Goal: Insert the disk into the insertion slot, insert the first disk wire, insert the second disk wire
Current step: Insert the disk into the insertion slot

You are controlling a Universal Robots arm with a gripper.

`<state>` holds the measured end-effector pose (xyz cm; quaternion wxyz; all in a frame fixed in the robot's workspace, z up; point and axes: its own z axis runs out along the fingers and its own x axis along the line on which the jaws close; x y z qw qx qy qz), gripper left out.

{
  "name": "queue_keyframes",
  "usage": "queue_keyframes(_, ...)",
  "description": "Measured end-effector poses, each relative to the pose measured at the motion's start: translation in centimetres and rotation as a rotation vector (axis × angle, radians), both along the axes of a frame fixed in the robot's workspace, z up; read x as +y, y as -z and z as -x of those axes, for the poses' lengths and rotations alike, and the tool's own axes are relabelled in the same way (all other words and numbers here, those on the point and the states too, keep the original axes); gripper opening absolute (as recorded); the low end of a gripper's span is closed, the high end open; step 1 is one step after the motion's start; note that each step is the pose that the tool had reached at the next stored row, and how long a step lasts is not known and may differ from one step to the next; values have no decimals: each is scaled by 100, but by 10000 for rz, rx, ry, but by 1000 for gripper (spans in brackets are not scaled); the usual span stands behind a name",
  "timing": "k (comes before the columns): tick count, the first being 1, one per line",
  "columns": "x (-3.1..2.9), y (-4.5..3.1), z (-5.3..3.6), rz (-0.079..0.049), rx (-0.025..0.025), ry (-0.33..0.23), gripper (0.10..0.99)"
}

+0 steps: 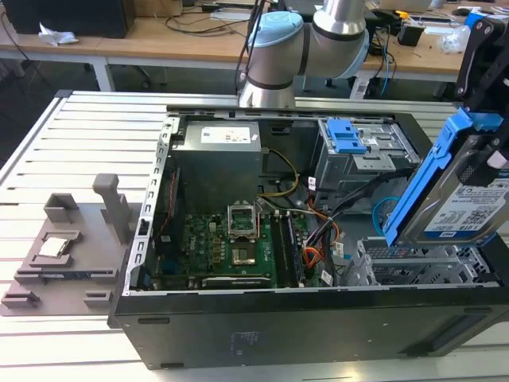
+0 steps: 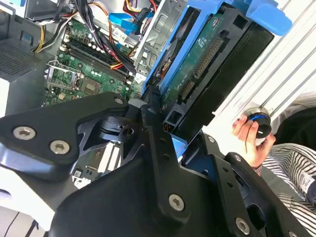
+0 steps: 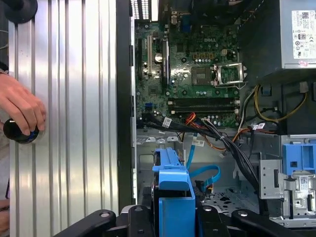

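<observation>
Clamping the disk [image 1: 457, 187], the hand [image 2: 168, 118] holds it tilted above the insertion slot [image 1: 413, 269]; white label [image 1: 477, 215] showing.

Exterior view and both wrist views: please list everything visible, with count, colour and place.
table: one, silver, slatted
case: one, black, open, on the table
insertion slot: one, silver, perforated, exterior view's right end of the case
disk: one, silver-grey in a blue frame, tilted above the insertion slot
second disk wire: one, light blue, looped inside the case
motherboard: one, green, inside the case
power supply: one, grey, inside the case
drive bay: one, grey with blue latch, inside the case
fixture: one, grey, on the table beside the case
knob: one, black, on the table
arm: one, silver and light blue, behind the case
end effector: one, black, shut on the disk
hand: one, on the knob
</observation>
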<state>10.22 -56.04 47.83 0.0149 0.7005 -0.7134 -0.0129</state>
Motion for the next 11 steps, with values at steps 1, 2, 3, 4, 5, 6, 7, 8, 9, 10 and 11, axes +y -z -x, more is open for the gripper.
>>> queue_keyframes(1, 0, 11, 0, 2, 0, 0, 365)
queue_keyframes(2, 0, 18, 0, 1, 0, 0, 365)
queue_keyframes(3, 0, 31, 0, 2, 0, 0, 365)
queue_keyframes(4, 0, 38, 0, 2, -1, 0, 365)
queue_keyframes(5, 0, 53, 0, 1, 0, 0, 365)
queue_keyframes(6, 0, 81, 0, 1, 0, 0, 365)
queue_keyframes(7, 0, 101, 0, 0, 0, 0, 365)
queue_keyframes(8, 0, 116, 0, 1, 0, 0, 365)
queue_keyframes(9, 0, 129, 0, -1, 0, 0, 365)
queue_keyframes(10, 0, 157, 0, 1, 0, 0, 365)
queue_keyframes(11, 4, 178, 0, 0, 0, 0, 365)
